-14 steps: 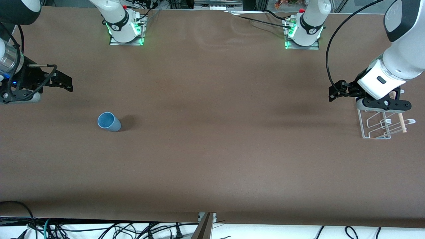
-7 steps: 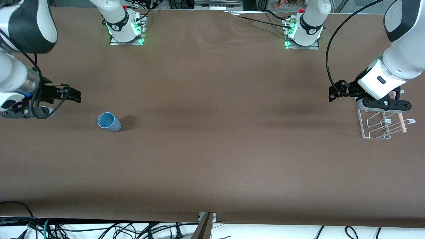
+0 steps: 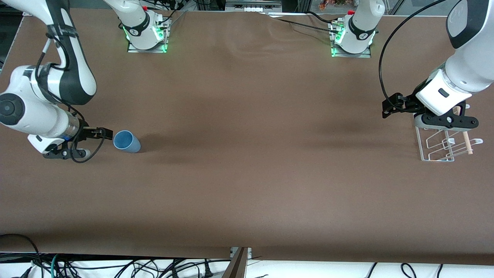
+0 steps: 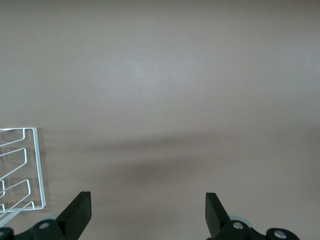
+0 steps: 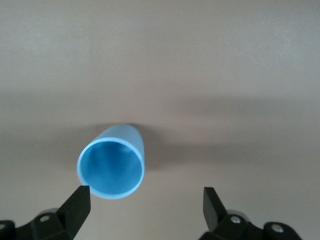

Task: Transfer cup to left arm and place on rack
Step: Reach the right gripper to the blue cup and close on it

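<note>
Barely begun: right gripper, fingers spread, sits beside the ungrasped cup; left gripper, spread too, waits by the rack.

1. A brown table fills the front view, its cover faintly wrinkled near the arms' end.
2. Two metal base plates sit along that edge, lit green.
3. Tangled cables lie along the white strip at the table's near edge.
4. A black cable loops above the table.
</note>
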Robot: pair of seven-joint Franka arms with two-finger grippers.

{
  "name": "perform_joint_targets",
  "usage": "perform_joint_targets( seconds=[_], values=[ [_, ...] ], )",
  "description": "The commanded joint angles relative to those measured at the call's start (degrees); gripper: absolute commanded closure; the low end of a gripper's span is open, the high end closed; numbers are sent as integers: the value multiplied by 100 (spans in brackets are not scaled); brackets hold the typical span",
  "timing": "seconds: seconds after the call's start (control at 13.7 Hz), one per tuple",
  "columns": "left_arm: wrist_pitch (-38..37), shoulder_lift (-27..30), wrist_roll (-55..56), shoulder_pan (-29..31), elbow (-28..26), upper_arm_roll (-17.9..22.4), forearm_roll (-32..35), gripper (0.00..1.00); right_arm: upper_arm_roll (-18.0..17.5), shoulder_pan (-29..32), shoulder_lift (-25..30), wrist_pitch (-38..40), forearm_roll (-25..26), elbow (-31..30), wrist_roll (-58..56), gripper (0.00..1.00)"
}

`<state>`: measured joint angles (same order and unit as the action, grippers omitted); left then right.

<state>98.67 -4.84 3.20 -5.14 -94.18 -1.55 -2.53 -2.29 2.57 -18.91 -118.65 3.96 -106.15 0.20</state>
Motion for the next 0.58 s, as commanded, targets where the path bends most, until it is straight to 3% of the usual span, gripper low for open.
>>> perform_joint_targets(
  seconds=[0.0, 0.51],
  values=[
    [-102, -61, 22, 5, 154, -21, 112, 0, -17, 33, -59, -395, 52, -274, -12, 0],
    [-199, -52, 84, -4, 154, -47, 112, 0, -8, 33, -157, -572, 35, -722, -12, 0]
  ],
)
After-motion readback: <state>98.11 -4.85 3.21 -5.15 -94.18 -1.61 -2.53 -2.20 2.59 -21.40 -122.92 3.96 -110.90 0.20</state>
